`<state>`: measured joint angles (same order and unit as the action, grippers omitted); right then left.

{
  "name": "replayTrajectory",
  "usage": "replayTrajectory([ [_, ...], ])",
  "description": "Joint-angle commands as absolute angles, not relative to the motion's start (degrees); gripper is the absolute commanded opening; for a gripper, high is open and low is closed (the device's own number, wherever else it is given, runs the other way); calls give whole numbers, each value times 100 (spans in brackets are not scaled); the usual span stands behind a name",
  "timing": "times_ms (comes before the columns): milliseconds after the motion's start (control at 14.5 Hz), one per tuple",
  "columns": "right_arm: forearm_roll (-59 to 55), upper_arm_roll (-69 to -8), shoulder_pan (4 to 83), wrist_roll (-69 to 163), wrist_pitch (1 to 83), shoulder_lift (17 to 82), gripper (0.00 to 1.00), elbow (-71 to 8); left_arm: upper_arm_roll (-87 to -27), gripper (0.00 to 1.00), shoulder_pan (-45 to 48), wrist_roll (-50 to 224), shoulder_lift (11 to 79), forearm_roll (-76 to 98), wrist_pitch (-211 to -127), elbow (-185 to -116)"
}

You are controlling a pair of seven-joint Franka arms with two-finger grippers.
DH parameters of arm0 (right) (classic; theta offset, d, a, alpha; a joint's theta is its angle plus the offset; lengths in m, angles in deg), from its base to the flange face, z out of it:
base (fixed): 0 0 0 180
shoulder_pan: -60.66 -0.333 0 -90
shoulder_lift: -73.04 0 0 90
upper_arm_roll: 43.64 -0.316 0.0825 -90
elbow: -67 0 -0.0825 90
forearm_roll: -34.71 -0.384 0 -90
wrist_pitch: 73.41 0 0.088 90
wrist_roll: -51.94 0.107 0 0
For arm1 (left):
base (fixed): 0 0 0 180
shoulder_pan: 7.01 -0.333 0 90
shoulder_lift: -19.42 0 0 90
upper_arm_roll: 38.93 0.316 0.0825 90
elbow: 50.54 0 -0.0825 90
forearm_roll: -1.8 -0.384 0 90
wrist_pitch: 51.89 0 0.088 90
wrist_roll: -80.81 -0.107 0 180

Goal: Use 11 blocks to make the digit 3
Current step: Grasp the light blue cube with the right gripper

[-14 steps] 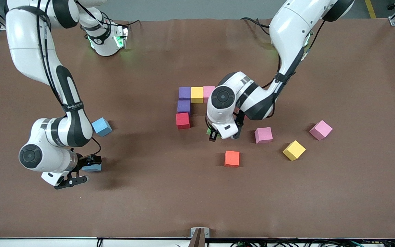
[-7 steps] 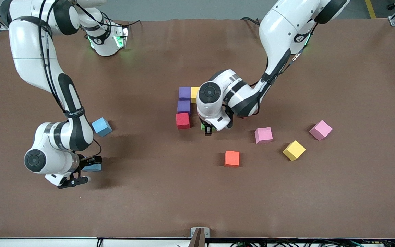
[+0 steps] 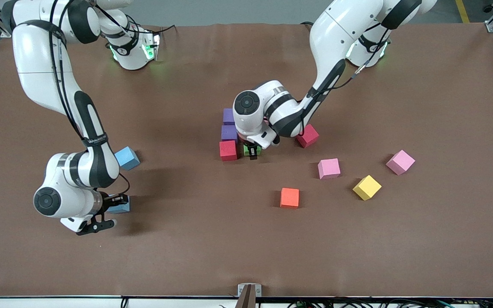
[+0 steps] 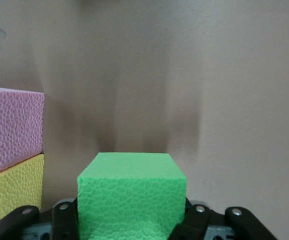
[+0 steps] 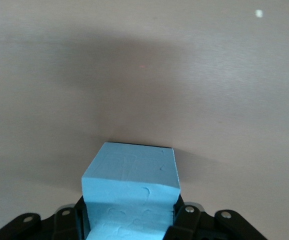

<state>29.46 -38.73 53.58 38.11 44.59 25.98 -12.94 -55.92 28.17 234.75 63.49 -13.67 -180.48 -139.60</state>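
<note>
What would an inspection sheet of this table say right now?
Surface: brown table, bare between the blocks.
Job's things: purple, purple and red blocks in a column; loose red, pink, pink, yellow, orange and blue blocks.
Clutter: nothing seen.
Hands: left hand shut on green block beside the column's red; right hand shut on a blue block at its end.
Cables: along both arms.
Surroundings: metal frame at corners.

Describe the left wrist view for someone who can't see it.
A green block sits clamped between the left gripper's jaws, above a brown table. Beside it, a pink block adjoins a yellow block.
</note>
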Motion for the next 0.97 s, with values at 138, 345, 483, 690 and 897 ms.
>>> replayTrajectory([
  [138,2943,-3889,4741,4312,4181,2672,39,-1052,-5528,6,3113,24252,6609,-2167,-18126,-13773],
  [345,2943,-3898,4267,5227,4068,2698,39,-1043,-5458,6,3227,24253,6679,-2219,-18179,-13702],
  [483,2908,-3898,3906,5833,4067,2698,39,-964,-5413,6,3236,24261,6679,-2237,-18240,-13650],
  [690,2908,-3898,3344,6590,4119,2690,39,-920,-5405,6,3236,24261,6785,-2246,-18240,-13509],
  [897,2655,-3863,2904,6995,4216,2663,39,-920,-5405,6,3245,24261,6855,-2299,-18240,-13421],
])
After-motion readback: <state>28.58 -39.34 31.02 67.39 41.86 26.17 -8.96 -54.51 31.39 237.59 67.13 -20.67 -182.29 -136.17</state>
